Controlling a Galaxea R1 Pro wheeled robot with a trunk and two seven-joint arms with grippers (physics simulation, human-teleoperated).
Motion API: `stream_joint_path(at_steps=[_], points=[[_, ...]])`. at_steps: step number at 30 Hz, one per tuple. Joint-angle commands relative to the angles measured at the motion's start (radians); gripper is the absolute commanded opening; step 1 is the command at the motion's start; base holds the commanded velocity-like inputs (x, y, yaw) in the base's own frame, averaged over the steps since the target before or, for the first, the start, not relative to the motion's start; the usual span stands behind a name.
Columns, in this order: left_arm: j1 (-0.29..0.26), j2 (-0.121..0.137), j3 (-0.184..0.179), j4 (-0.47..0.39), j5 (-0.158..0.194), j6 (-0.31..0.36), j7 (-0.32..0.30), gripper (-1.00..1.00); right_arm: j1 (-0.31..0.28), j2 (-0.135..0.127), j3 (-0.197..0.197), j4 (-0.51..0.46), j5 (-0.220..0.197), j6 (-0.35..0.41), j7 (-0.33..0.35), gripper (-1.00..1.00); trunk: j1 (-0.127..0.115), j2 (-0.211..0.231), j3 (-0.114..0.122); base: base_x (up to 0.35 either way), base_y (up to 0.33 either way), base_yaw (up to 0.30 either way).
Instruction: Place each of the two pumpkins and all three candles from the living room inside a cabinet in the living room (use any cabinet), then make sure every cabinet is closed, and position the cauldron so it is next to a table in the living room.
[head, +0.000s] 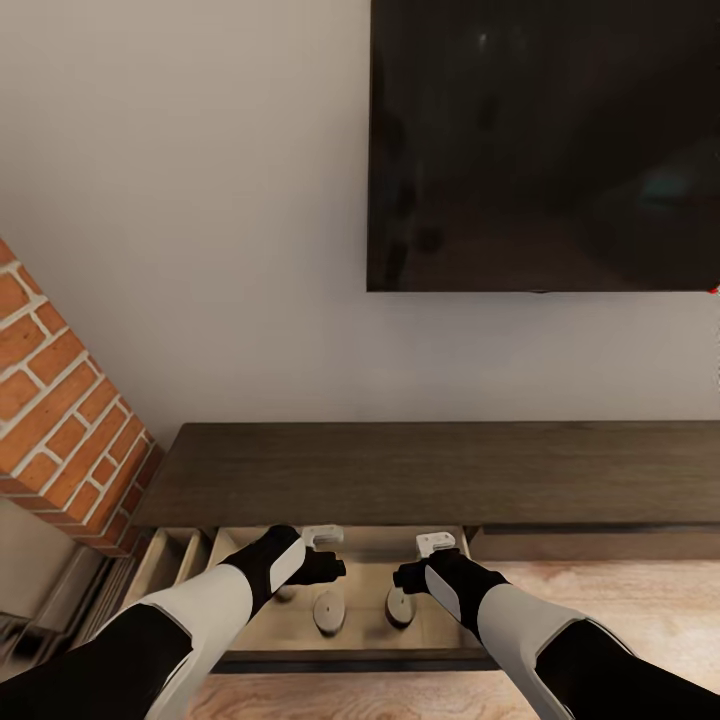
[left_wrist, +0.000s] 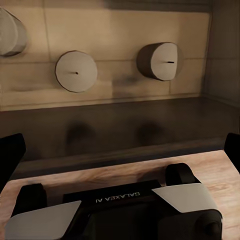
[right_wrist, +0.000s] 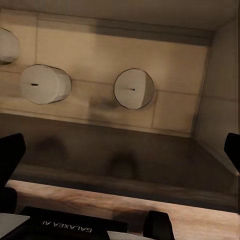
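Now facing cabinet (head: 420, 470), drawer (head: 250, 625) standing pulled out below its top, near left end by brick wall (head: 60, 400). Candles sitting on beige drawer floor: one (head: 328, 612) mid-drawer, another (head: 400, 606) just right of it, third (left_wrist: 9, 32) showing at edge of left wrist view. Left gripper (head: 322, 548) and right gripper (head: 436, 548) hovering over drawer, both spread wide, holding nothing. Pumpkins and cauldron not sighted. Judging candle step done; next move calling for fetching pumpkins, or pushing drawer front (head: 350, 660) shut.
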Motion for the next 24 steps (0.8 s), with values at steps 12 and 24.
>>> stream_joint_path(at_steps=[12,24], points=[[-0.001,0.000,-0.005,0.000,0.008,0.004,0.005,1.00,0.000,0.000,0.008,-0.002,-0.011,0.005,-0.006,1.00,-0.046,0.084,0.056,0.000,0.000,0.000],[0.000,0.000,-0.005,-0.001,0.008,0.000,0.004,1.00,0.000,0.000,0.008,-0.002,-0.011,0.005,-0.006,1.00,-0.069,0.126,0.087,-0.009,0.000,0.002]])
